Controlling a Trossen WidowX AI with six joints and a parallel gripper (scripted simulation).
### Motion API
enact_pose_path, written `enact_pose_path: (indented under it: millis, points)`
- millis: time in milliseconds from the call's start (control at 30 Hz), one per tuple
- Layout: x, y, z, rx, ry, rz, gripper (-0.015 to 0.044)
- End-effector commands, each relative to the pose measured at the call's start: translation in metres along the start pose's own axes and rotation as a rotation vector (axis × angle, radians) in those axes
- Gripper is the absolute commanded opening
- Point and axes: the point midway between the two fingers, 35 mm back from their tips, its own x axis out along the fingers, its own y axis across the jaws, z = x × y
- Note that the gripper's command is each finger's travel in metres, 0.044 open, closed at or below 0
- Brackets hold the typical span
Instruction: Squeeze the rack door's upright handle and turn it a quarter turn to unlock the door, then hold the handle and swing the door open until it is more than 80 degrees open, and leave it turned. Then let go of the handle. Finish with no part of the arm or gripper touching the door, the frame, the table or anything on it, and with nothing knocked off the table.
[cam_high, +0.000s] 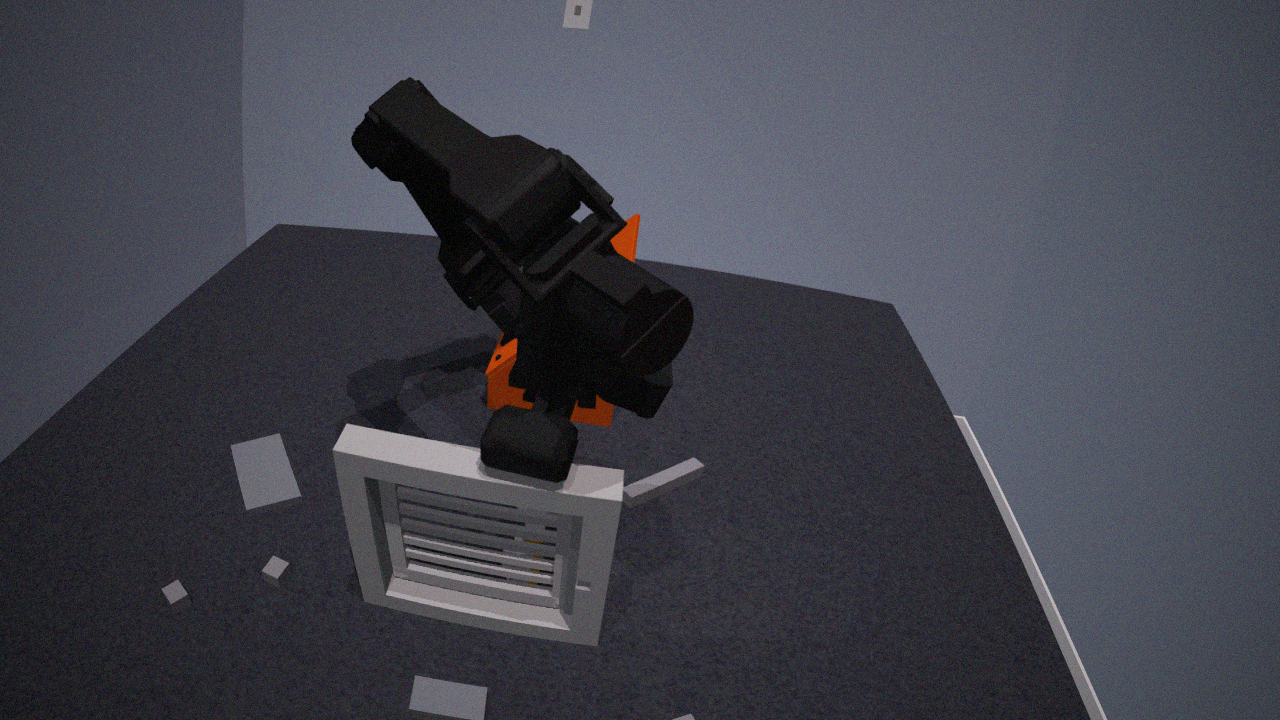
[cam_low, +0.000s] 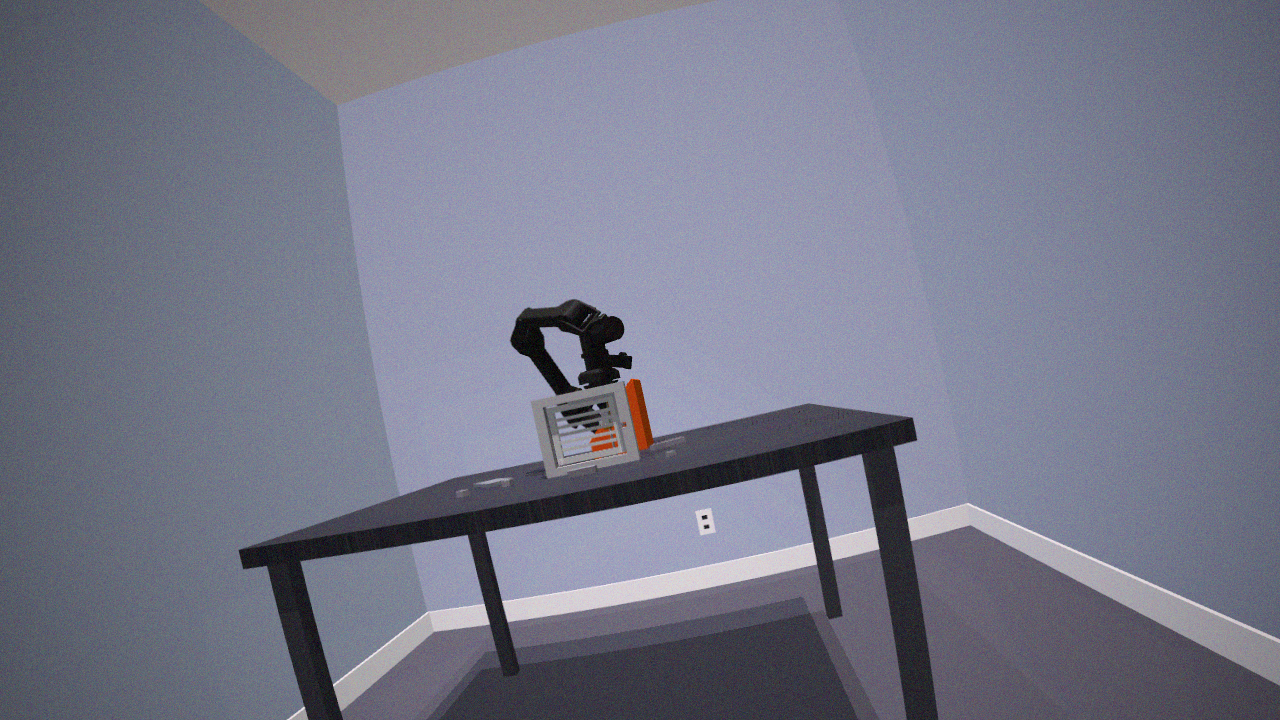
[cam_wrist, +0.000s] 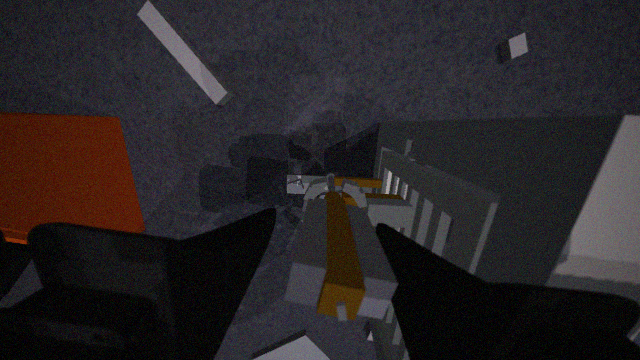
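Observation:
The grey rack frame stands upright on the table. Its slatted door shows through the opening in the top view; its exact angle is hard to judge. The upright handle, grey with an orange-yellow core, stands on the door's far side. My gripper comes from above and is open, with one finger on each side of the handle and small gaps beside it in the wrist view. In the top view the black hand shows partly over the frame's top bar, which hides the fingertips.
An orange panel stands behind the frame. A pale strip lies beyond the frame's right end. A flat tile and two small blocks lie left; another tile lies in front.

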Motion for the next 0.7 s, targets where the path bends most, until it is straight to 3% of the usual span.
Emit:
enact_pose_path:
  millis: [0, 667]
  points:
    - [-0.0005, -0.0036, -0.0012, 0.217, -0.003, -0.014, 0.0299]
    - [-0.0005, -0.0037, -0.0012, 1.208, -0.009, -0.011, 0.0299]
